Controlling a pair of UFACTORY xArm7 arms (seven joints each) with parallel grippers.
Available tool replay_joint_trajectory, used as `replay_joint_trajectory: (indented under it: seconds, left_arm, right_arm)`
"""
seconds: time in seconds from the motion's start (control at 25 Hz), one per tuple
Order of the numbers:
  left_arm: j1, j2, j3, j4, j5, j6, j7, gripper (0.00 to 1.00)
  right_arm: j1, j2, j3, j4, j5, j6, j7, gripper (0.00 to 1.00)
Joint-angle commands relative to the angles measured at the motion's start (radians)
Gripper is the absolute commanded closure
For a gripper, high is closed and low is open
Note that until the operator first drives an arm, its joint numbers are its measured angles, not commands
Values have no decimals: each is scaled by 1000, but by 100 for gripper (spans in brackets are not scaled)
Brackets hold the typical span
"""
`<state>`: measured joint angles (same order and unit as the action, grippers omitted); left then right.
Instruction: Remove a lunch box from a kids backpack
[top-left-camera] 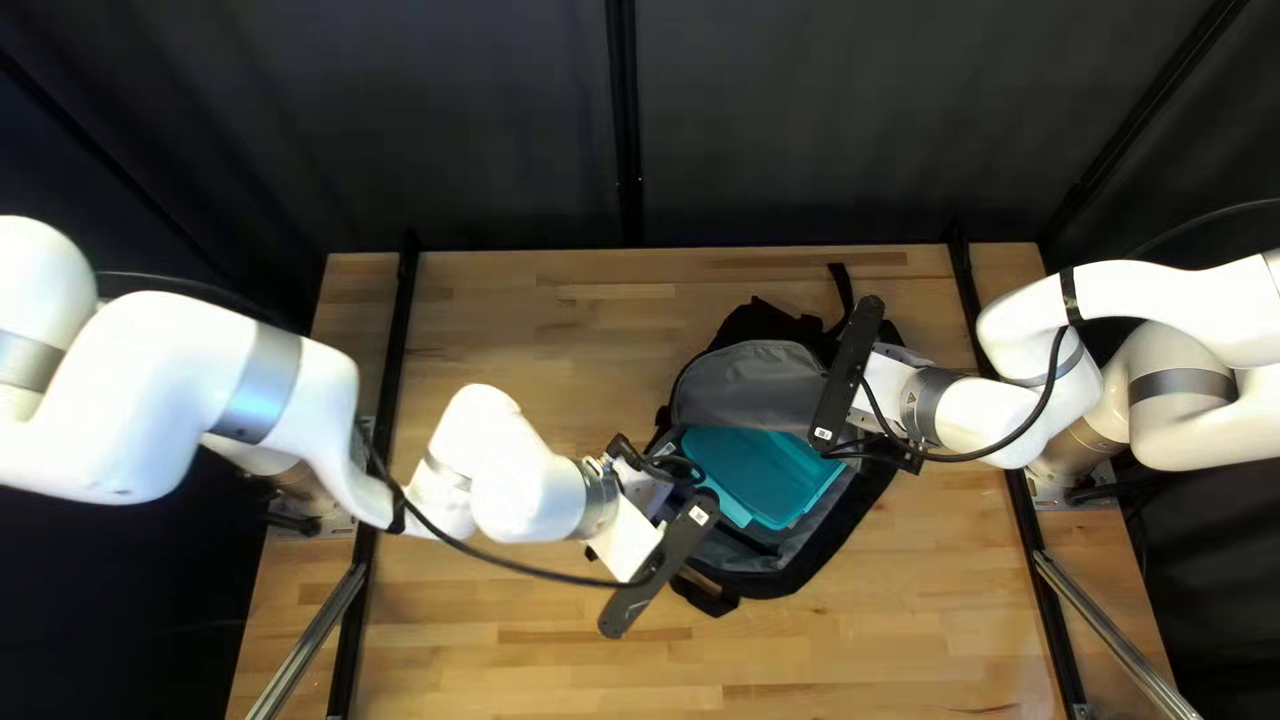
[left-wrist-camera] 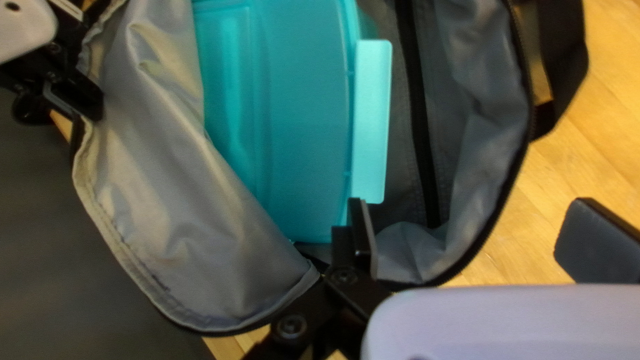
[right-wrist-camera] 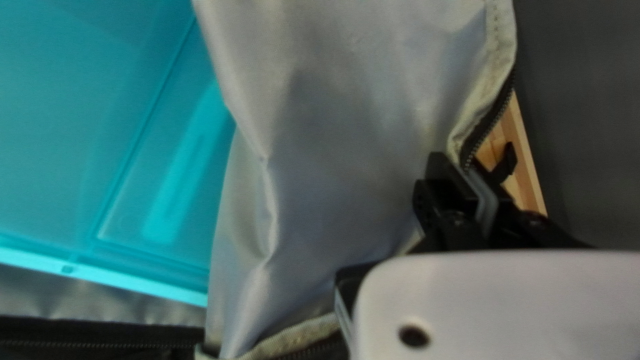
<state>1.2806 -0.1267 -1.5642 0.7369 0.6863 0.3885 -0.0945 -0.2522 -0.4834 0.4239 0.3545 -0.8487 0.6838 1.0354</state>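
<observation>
Top left view shows two robot arms reaching over a light brown wooden table (top-left-camera: 494, 667), with a black and grey cloth backpack (top-left-camera: 787, 571) lying open under both grippers. The shiny blue-green plastic lunch box (top-left-camera: 774, 474) is inside the backpack, between the left gripper (top-left-camera: 667, 500) and the right gripper (top-left-camera: 874, 398). The left gripper's two fingers are wide apart, with nothing squeezed in them. One finger (left-wrist-camera: 361, 237) is right by the end of the lunch box's long, pale blue-green clip (left-wrist-camera: 371, 120), but I can't tell if they touch. The other finger (left-wrist-camera: 597, 243) is out past the backpack's zipper edge, above the wood. The lunch box is ahead of the left gripper, and its clip faces the same side as that outer finger. Over on the other arm, the right gripper is pinched tight on the zipper edge of the soft grey cloth flap (right-wrist-camera: 347, 133). Beside the right gripper, that flap hides part of the lunch box.
</observation>
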Motion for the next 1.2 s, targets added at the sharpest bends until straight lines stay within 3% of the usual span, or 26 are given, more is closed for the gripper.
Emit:
replay_joint_trajectory:
  seconds: [0.04, 0.16, 0.28, 0.4, 0.52, 0.84, 1.2]
  left_arm:
    - [485, -164, -466, 112, -164, -23, 109, 0]
    - [576, -206, -556, 154, -184, -4, 143, 0]
    - [613, -250, -593, 194, -228, 16, 188, 0]
    - [722, -311, -693, 253, -290, 18, 241, 0]
    - [763, -330, -728, 264, -318, 11, 261, 0]
    - [734, -312, -709, 251, -299, 37, 251, 0]
    - [720, -399, -690, 304, -253, 81, 256, 0]
  right_arm:
    - [0, 0, 0, 0, 0, 0, 0, 100]
    - [0, 0, 0, 0, 0, 0, 0, 100]
    - [0, 0, 0, 0, 0, 0, 0, 100]
    - [0, 0, 0, 0, 0, 0, 0, 100]
    - [0, 0, 0, 0, 0, 0, 0, 100]
    - [0, 0, 0, 0, 0, 0, 0, 100]
    - [0, 0, 0, 0, 0, 0, 0, 100]
